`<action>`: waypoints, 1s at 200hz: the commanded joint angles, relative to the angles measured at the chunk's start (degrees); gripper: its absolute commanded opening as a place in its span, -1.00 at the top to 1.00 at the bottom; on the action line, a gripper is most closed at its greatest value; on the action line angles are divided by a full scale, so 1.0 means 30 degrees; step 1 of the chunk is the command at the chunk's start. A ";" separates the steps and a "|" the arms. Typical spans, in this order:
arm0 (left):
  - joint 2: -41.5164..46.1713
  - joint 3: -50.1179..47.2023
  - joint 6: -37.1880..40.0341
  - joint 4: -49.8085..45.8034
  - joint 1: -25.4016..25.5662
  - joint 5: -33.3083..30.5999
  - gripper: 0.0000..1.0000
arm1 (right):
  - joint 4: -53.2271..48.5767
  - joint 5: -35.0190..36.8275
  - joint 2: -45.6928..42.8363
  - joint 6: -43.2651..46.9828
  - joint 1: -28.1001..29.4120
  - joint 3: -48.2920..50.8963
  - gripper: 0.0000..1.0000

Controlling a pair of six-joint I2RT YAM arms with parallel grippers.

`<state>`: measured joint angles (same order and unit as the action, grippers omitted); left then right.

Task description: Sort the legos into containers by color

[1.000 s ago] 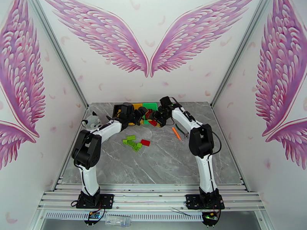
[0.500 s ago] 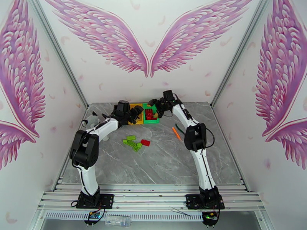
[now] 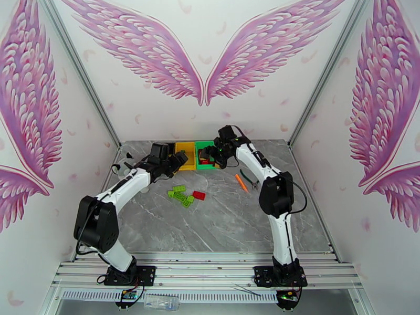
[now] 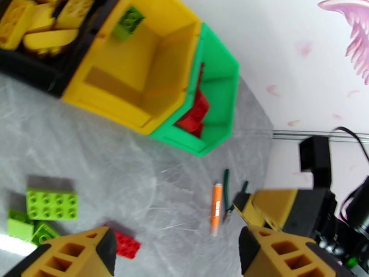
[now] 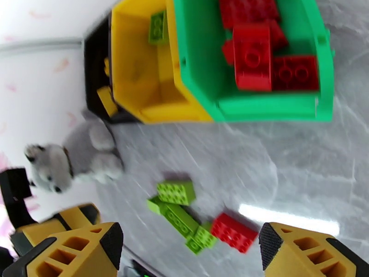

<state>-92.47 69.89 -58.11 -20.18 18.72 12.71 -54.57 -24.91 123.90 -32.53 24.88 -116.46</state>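
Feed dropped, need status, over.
Left claw, right claw open, empty. Red legos in green bin; green legos, one red lego loose on table. Orange stick apart, nothing blocking.

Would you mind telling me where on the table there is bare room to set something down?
The widest bare patch is the near half of the table, between the loose bricks and the arm bases. The stretch between the right arm and the right edge is free too. The back is crowded around the bins, husky and orange stick.
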 commanded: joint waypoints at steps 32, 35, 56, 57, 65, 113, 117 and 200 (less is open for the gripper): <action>0.3672 -0.4898 -0.0397 -0.0663 -0.0812 -0.1688 -0.52 | -0.1895 0.4424 -0.1535 0.3903 0.2550 0.5159 -0.51; 0.3877 -0.5095 -0.0486 -0.0634 -0.0849 -0.1713 -0.51 | -0.1882 0.4547 -0.1556 0.3949 0.2700 0.5383 -0.50; 0.4995 -0.6599 -0.0816 -0.0596 -0.0963 -0.1915 -0.55 | -0.1763 0.5380 -0.1625 0.4328 0.3652 0.6617 -0.49; 0.5047 -0.6656 -0.0831 -0.0596 -0.0965 -0.1933 -0.55 | -0.1748 0.5420 -0.1599 0.4335 0.3699 0.6650 -0.49; 0.5443 -0.7182 -0.0966 -0.0570 -0.0996 -0.1964 -0.56 | -0.1773 0.5729 -0.1511 0.4439 0.4041 0.6840 -0.49; 0.7326 -0.9612 -0.1862 -0.0384 -0.1084 -0.2071 -0.59 | -0.2037 0.7233 -0.0275 0.4458 0.4946 0.6166 -0.45; 0.7447 -0.9728 -0.1893 -0.0390 -0.1084 -0.2098 -0.59 | -0.2080 0.7300 -0.0143 0.4458 0.4947 0.5975 -0.45; 0.7862 -0.9476 -0.1679 -0.1061 -0.1115 -0.2242 -0.59 | -0.4064 0.7824 0.3696 0.5094 0.4933 0.0027 -0.37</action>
<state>-69.47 40.58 -63.44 -22.11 15.75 6.59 -63.35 -2.76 131.79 -18.83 39.77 -111.00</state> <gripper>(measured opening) 0.796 0.682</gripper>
